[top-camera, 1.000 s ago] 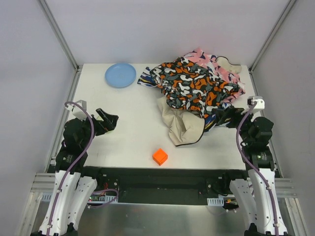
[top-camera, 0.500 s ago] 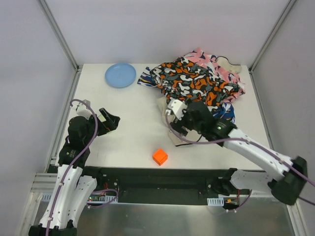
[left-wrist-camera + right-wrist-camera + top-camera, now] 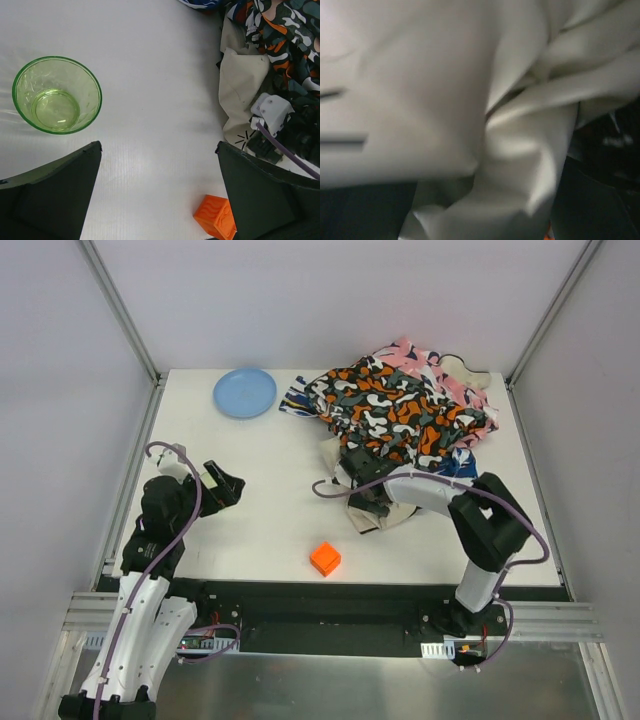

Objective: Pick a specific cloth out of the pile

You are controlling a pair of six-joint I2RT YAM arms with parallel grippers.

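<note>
The pile (image 3: 400, 415) lies at the back right, with the orange-black-white patterned cloth on top and pink print behind it. A plain beige cloth (image 3: 372, 510) spills from its front; it also shows in the left wrist view (image 3: 242, 82). My right gripper (image 3: 366, 498) is down on this beige cloth. In the right wrist view beige folds (image 3: 470, 100) fill the space between the wide-apart fingers of the right gripper (image 3: 485, 210). The plain black cloth is not clearly in view. My left gripper (image 3: 226, 486) is open and empty above the table at the left.
A blue plate (image 3: 245, 392) sits at the back left. An orange cube (image 3: 324, 558) lies near the front edge, also in the left wrist view (image 3: 215, 218). A green glass bowl (image 3: 56, 95) stands on the table ahead of the left gripper (image 3: 159, 200).
My right arm has swung from the right edge across to the beige cloth and come down onto it. The left arm has shifted only slightly.
</note>
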